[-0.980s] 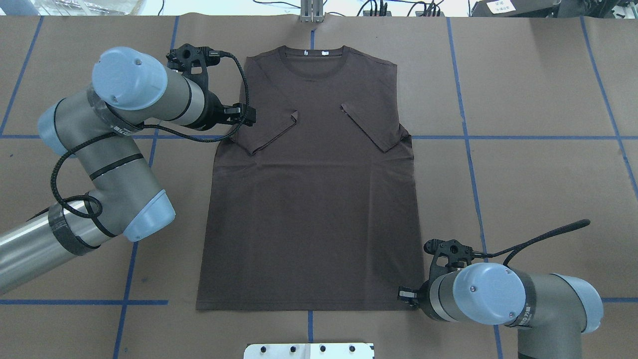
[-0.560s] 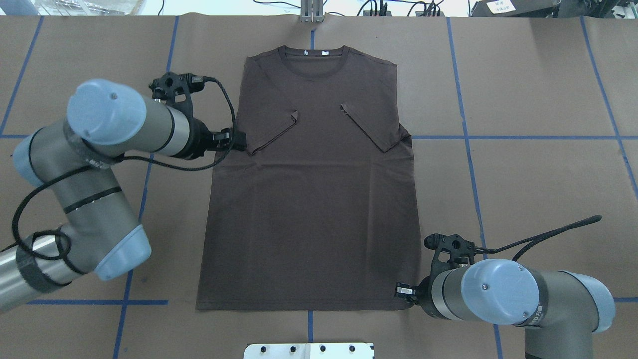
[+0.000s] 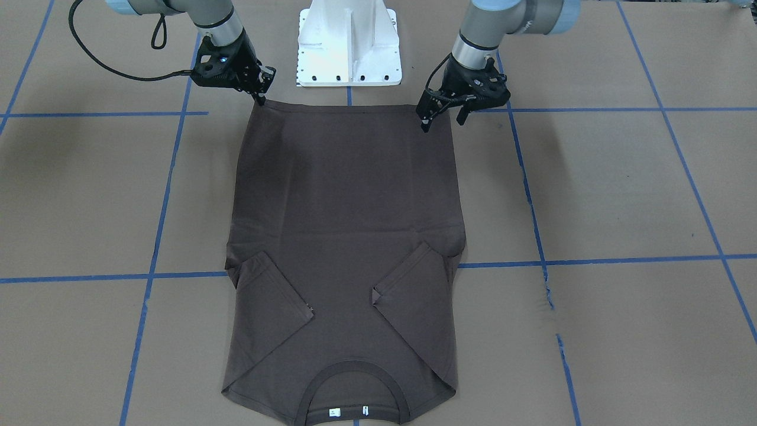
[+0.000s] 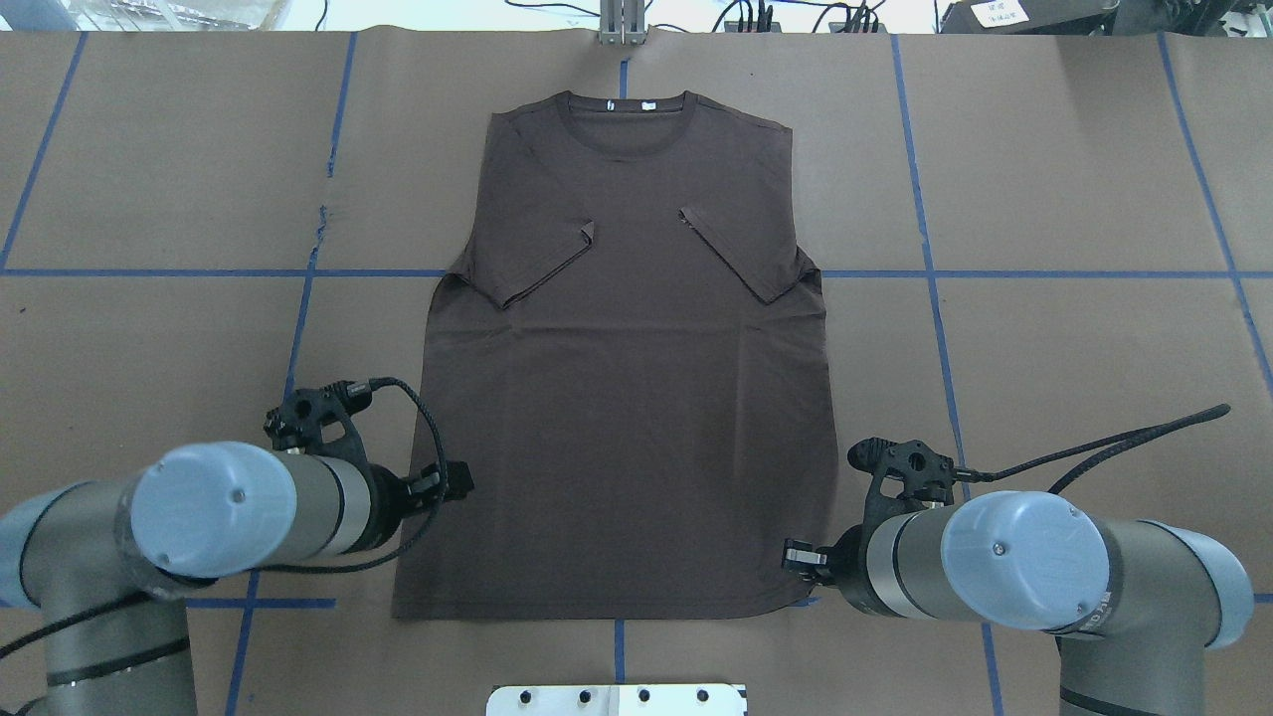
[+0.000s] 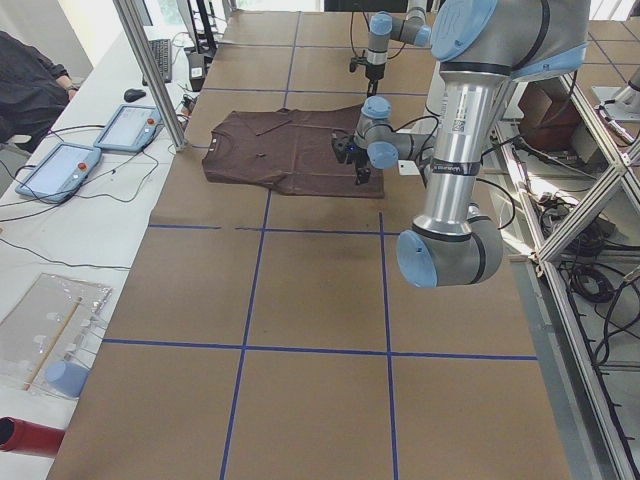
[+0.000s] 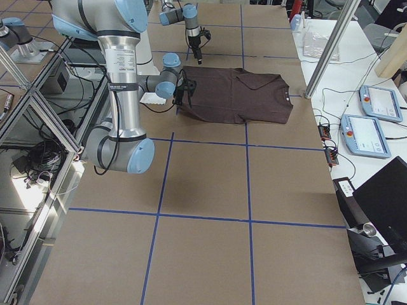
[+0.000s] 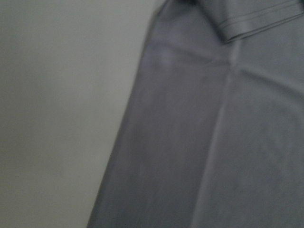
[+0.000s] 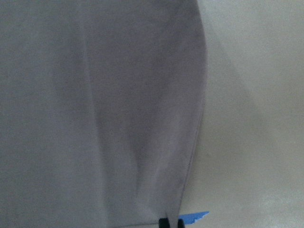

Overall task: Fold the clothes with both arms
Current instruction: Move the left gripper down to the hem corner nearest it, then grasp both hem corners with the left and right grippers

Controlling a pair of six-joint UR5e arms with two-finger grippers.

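You have the T-shirt (image 4: 627, 418) lying flat on the table (image 4: 1054, 358). Its collar (image 3: 355, 365) is at the edge far from the robot, and both sleeves (image 4: 537, 261) are folded inward across the chest. The hem lies nearest the white base (image 3: 349, 41).

The right gripper (image 3: 260, 99) sits at the hem corner on its side, jaws drawn narrow on the fabric. The corner curls slightly off the table there.

The left gripper (image 3: 442, 121) stands at the opposite hem corner with jaws spread wide, one finger over the cloth and one outside the side edge. Its fingers do not touch the T-shirt.
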